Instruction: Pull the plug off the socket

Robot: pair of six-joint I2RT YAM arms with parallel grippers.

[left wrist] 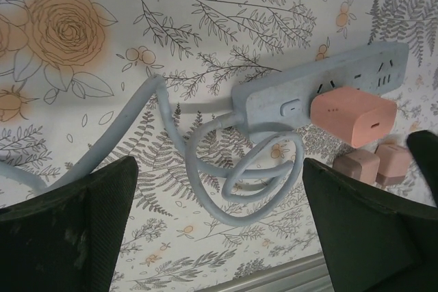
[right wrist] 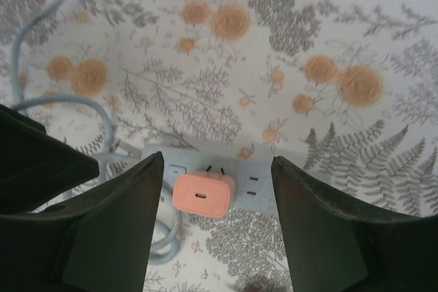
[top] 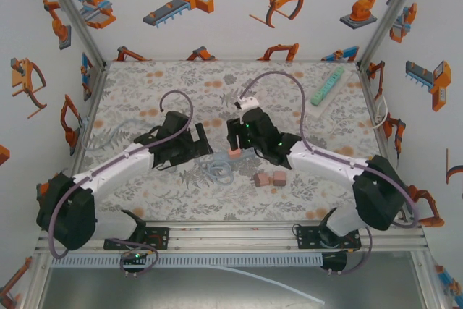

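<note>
Plug (right wrist: 203, 194) sits in strip (right wrist: 256, 193) on surface (right wrist: 356, 25), centred between jaws of right pincer (right wrist: 217, 163); jaws apart, gaps both sides. Strip's long axis crosses the gap. Prongs possibly part-exposed. Left pincer (left wrist: 220, 169) wide apart, farther off.

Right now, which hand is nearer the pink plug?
Right. The right hand hangs over the pink plug, its fingers open on either side of it. The left hand, open, sits farther off over the coiled cord, the plug ahead toward its right finger.
</note>
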